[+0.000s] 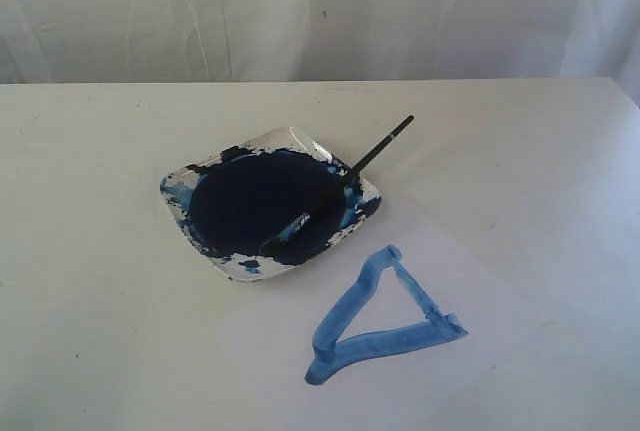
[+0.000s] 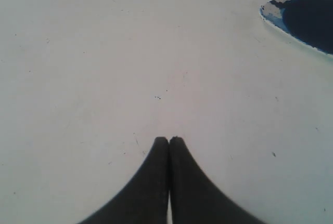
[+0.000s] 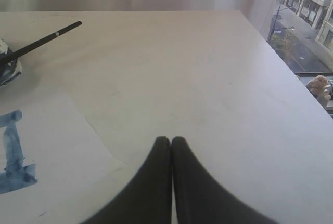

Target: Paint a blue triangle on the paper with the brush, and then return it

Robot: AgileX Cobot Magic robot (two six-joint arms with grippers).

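The black-handled brush (image 1: 340, 189) lies across the paint dish (image 1: 245, 267), bristles in the navy pool, handle end sticking out over the far right rim; its handle (image 3: 44, 41) shows in the right wrist view. A light-blue triangle (image 1: 385, 319) is painted on the white paper (image 1: 300, 371) in front of the dish; part of the triangle (image 3: 13, 156) and the paper (image 3: 57, 146) show in the right wrist view. My left gripper (image 2: 169, 140) is shut and empty over bare table. My right gripper (image 3: 171, 139) is shut and empty beside the paper's edge. Neither arm appears in the exterior view.
The dish rim (image 2: 270, 13) with dark paint lies off to one side of the left gripper. The table's right edge (image 3: 291, 73) drops off toward a window with a street outside. A white curtain (image 1: 320, 11) hangs behind the table.
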